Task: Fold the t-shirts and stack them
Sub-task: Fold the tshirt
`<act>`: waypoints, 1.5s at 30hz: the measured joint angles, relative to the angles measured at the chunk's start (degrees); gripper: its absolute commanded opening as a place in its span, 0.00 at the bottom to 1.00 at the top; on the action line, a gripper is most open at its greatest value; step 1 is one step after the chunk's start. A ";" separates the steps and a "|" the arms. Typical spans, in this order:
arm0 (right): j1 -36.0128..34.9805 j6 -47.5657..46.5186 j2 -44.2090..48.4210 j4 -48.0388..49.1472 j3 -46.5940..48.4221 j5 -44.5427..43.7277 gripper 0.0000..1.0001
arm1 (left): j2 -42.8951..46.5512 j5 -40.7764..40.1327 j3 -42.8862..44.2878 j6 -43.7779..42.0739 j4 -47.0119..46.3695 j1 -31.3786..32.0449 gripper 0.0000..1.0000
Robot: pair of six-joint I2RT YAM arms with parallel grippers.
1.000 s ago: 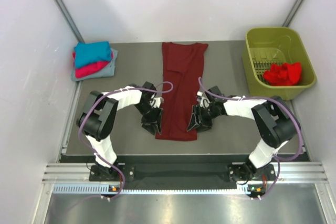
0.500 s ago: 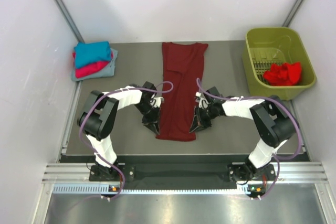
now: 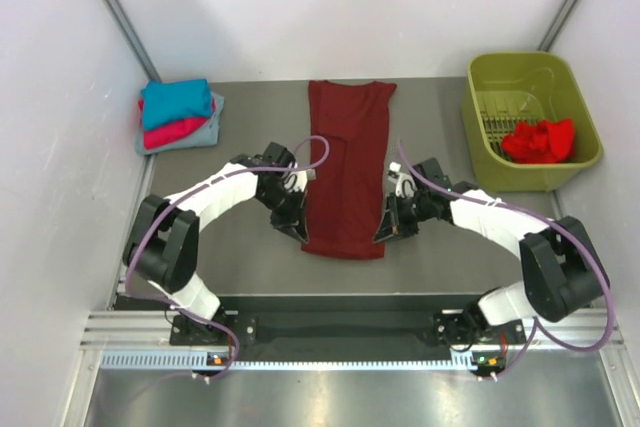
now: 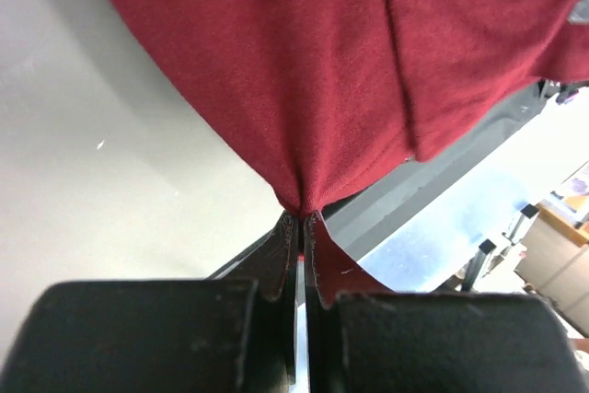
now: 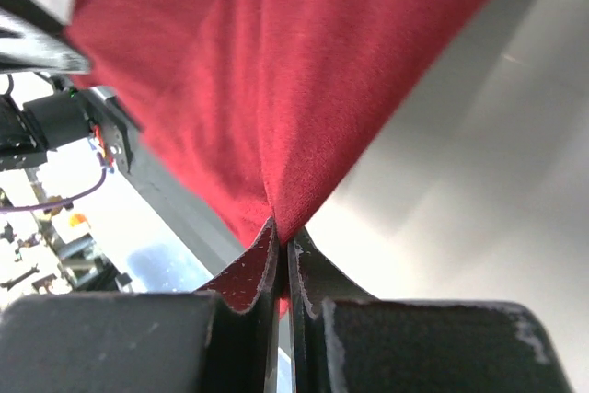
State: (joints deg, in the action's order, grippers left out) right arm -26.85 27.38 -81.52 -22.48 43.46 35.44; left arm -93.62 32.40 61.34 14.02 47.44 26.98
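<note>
A dark maroon t-shirt [image 3: 345,162], folded into a long strip, lies in the middle of the table. Its near hem is raised off the surface. My left gripper [image 3: 297,233] is shut on the near left corner, and the cloth [image 4: 350,62] bunches into the closed tips of the left gripper [image 4: 301,218]. My right gripper [image 3: 386,233] is shut on the near right corner, where the cloth [image 5: 276,71] is pinched at the tips of the right gripper [image 5: 282,232]. A folded stack stands at the back left: teal [image 3: 176,102] on top, pink-red [image 3: 165,133], then pale grey-blue [image 3: 208,125].
An olive-green basket [image 3: 480,147] stands at the back right with a crumpled bright red t-shirt [image 3: 538,139] inside. White walls close in the table on both sides and at the back. A dark rail [image 3: 340,327] runs along the near edge.
Both grippers went from open to shut on the maroon shirt's near corners. The near hem has lifted and drawn slightly away from the table's front edge.
</note>
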 measured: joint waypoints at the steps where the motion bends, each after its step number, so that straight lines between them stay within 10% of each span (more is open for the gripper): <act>1: 0.74 -0.46 0.61 -0.90 -0.09 -0.13 0.00 | 0.48 0.00 0.52 -0.24 0.22 0.11 0.00; 45: 9.11 -8.81 -7.61 -4.07 17.59 -3.82 0.00 | -12.02 -5.07 26.56 -6.91 2.29 -1.18 0.00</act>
State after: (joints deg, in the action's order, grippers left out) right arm -17.74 18.57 -89.12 -26.55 61.06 31.62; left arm -105.65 27.33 87.90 7.11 49.74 25.80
